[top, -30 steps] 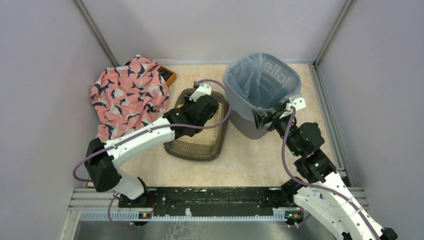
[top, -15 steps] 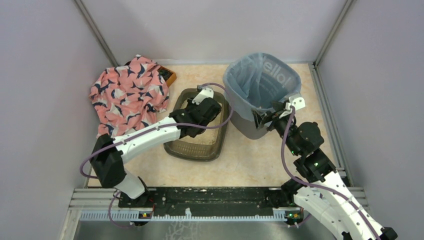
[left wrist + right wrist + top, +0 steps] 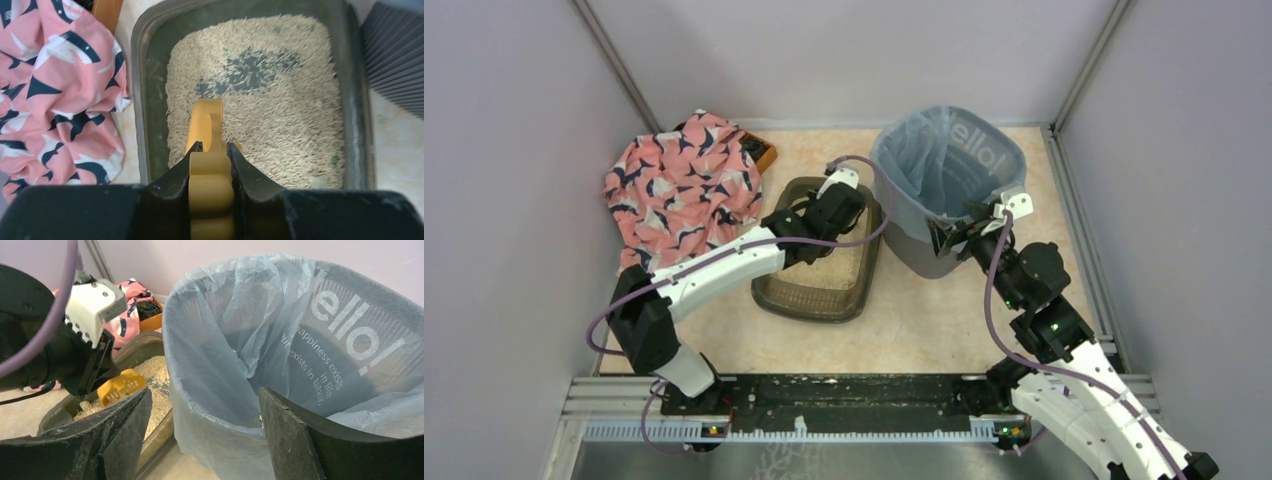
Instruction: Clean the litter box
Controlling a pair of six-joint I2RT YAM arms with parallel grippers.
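- The litter box [image 3: 152, 115] sits on the worktop [image 3: 924, 310] between a pink patterned cloth [image 3: 60, 85] on its left and a bin [image 3: 944, 160] lined with a blue bag on its right, both close against it.
- The left tool [image 3: 211, 150] is clamped on the handle of a yellow scoop [image 3: 206, 122]. The scoop's head lies low in the pale litter, near a scraped bare patch [image 3: 250, 70].
- The right tool [image 3: 205, 400] is spread wide at the bin's near rim, gripping nothing. I cannot tell whether it touches the bag.
- A few small green bits [image 3: 334, 159] lie in the litter — probably what needs lifting out.
- Likely risks:
  - A fast or tilted lift could shed litter over the box wall onto the cloth or the worktop.
  - The handle is smooth, so a loaded scoop might twist in the grip.
  - The bag folds inward at the rim — a load tipped too early could land on the fold or outside the bin.
  - Pushing hard into the litter could shove the light box against the bin.
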